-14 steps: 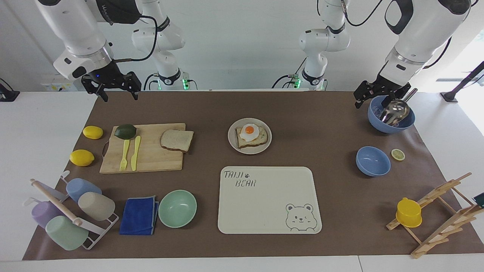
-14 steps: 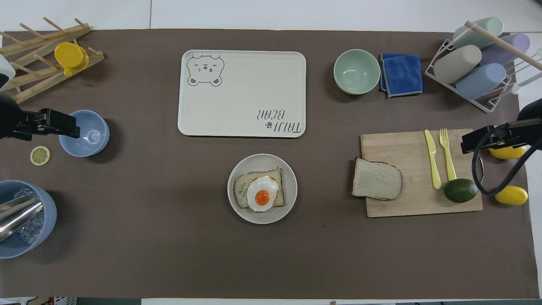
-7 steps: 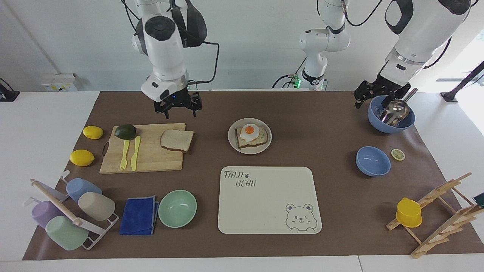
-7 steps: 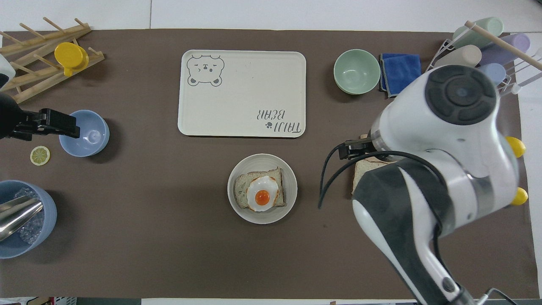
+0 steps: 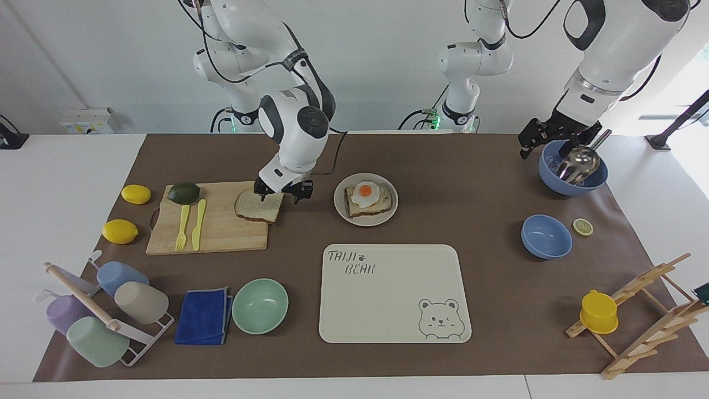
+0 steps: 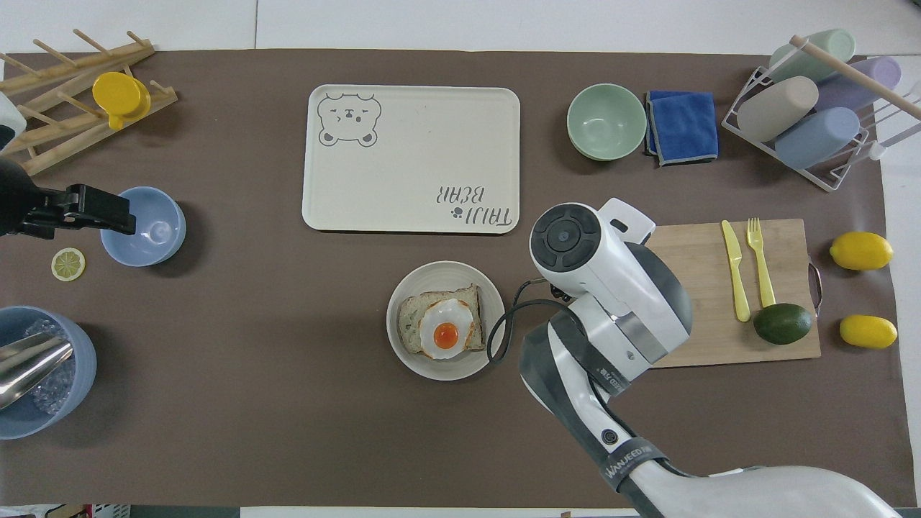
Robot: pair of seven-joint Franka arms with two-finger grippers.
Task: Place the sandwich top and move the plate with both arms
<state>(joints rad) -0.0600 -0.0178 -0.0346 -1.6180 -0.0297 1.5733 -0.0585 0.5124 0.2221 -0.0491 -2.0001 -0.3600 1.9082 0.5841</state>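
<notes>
Your right gripper [image 5: 283,194] has swung in and dropped toward the sandwich top [image 5: 258,205] on the cutting board [image 5: 221,233], its fingers spread above the slice's plate-side edge. The plate [image 5: 339,208] sits just beside those fingers on the tabletop; your left gripper [image 5: 545,143] waits, fingers spread, over the blue bowl [image 5: 570,185]

Right gripper [image 5: 283,194] — now down above the sandwich top [image 5: 256,207], not yet touching.
</notes>
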